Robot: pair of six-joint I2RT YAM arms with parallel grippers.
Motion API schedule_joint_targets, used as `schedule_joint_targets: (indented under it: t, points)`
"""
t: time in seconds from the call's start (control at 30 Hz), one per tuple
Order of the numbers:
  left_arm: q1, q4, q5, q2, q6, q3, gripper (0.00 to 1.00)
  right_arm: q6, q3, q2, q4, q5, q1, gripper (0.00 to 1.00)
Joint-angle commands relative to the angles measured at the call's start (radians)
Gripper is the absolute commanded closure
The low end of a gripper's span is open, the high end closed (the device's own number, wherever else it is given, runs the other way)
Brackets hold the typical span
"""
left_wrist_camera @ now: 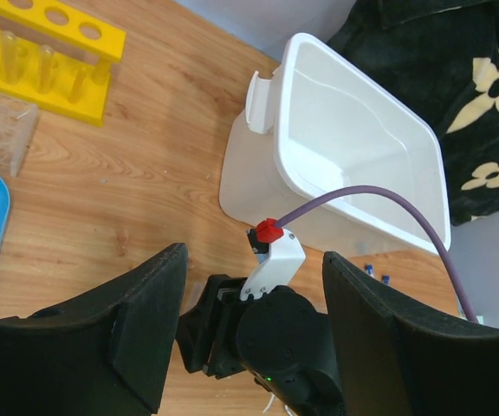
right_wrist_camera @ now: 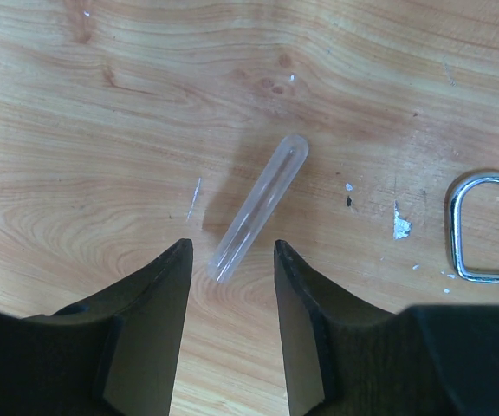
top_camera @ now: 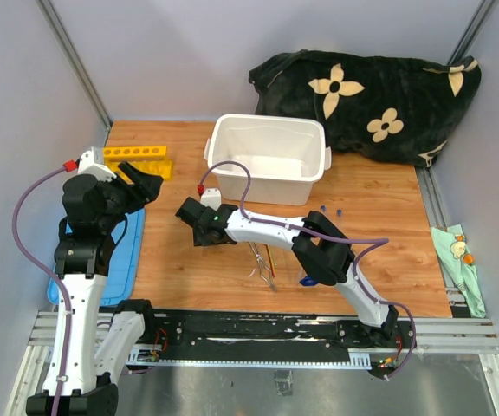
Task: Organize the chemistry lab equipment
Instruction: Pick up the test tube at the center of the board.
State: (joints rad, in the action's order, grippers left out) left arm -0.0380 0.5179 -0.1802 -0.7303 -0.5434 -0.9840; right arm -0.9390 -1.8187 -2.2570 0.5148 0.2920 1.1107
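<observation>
My right gripper [right_wrist_camera: 232, 251] hangs low just off the near left corner of the white bin [top_camera: 267, 160]. Its fingers are a narrow gap apart, and the open end of a clear tube [right_wrist_camera: 262, 204] lies flat between their tips, ungripped. My left gripper [left_wrist_camera: 254, 260] is spread wide and empty left of the bin, where the yellow rack [top_camera: 137, 156] stands, and the metal tweezers [top_camera: 262, 260] lie on the bin's near side.

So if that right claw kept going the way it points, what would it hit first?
Probably the small clear tube lying on the wooden table: the right gripper points down at it, jaws open either side of its near end. The height above it is unclear.
</observation>
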Motion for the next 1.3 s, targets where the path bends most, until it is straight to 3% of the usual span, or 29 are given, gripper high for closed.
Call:
schedule_joint_targets:
  t: [0.0,0.23,0.5,0.7,0.8,0.9,1.03,1.27]
  points:
    - [-0.006,-0.027,-0.026,0.008,-0.004,0.019,0.32,-0.004,-0.015,-0.02,0.007,0.033,-0.008,0.56]
    - [-0.006,-0.035,-0.043,0.004,-0.003,0.047,0.32,-0.006,0.001,-0.046,0.014,0.025,-0.009,0.59]
    - [-0.006,-0.032,-0.067,-0.014,0.01,0.061,0.32,0.012,0.106,-0.027,0.008,0.02,-0.006,0.72]
    - [-0.006,-0.03,-0.07,-0.018,0.006,0.075,0.32,0.035,0.196,0.022,-0.004,0.036,-0.002,0.84]
    - [-0.006,-0.033,-0.076,-0.028,0.002,0.088,0.32,0.058,0.232,0.06,-0.01,0.06,0.005,0.98]
    - [-0.006,-0.044,-0.101,-0.042,-0.012,0.107,0.32,0.085,0.286,0.125,-0.024,0.114,0.018,0.99]
    - [-0.006,-0.084,-0.181,-0.068,-0.044,0.153,0.33,0.173,0.476,0.287,-0.173,0.21,0.058,0.99]
    - [-0.005,-0.156,-0.362,-0.129,-0.082,0.221,0.34,0.507,0.76,0.616,-0.473,0.334,0.206,0.99]
